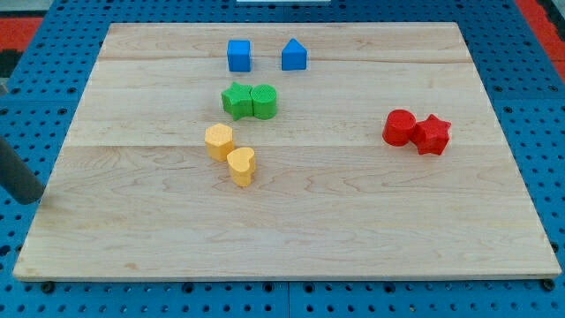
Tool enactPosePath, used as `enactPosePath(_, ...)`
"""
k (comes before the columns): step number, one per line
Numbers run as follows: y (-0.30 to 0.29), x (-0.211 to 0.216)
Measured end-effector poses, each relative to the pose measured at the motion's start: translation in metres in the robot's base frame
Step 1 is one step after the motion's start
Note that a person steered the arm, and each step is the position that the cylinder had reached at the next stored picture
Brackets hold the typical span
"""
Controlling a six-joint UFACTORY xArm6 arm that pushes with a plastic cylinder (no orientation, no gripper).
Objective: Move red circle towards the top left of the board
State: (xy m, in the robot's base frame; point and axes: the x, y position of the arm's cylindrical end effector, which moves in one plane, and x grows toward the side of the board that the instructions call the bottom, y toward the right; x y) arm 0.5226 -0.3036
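Nearest the camera, the front edge of the wooden board [282,265] carries no blocks. At the board's left edge, toward the front-left corner, a dark rod enters from the view's left; its lower end, my tip [29,199], sits just off the board over the blue pegboard surface [26,256], well apart from every block. There are no fingers on this arm, only the bare rod, and it has hold of nothing.

Next back, left of centre, two yellow blocks stand together: a yellow heart-like block [241,165] in front and a yellow hexagonal block [219,140] just behind and to its left, touching or nearly so.

Toward the right edge, at mid-depth, the red circle [400,127] stands touching a red star block [432,134] on its right side. It is well apart from the top-left corner.

Further back, left of centre, a green star-like block [236,100] and a green rounded block [263,102] sit side by side, touching.

Nearest the far edge stand a blue cube [238,55] and, to its right and apart from it, a blue house-shaped block [294,56].
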Motion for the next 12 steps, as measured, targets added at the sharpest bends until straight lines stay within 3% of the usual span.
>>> enactPosePath(1, 0.042, 0.009)
enactPosePath(4, 0.423, 0.020)
enactPosePath(5, 0.482, -0.034)
enactPosePath(6, 0.490, -0.080)
enactPosePath(7, 0.480, -0.092)
enactPosePath(9, 0.438, -0.094)
enactPosePath(12, 0.430, -0.095)
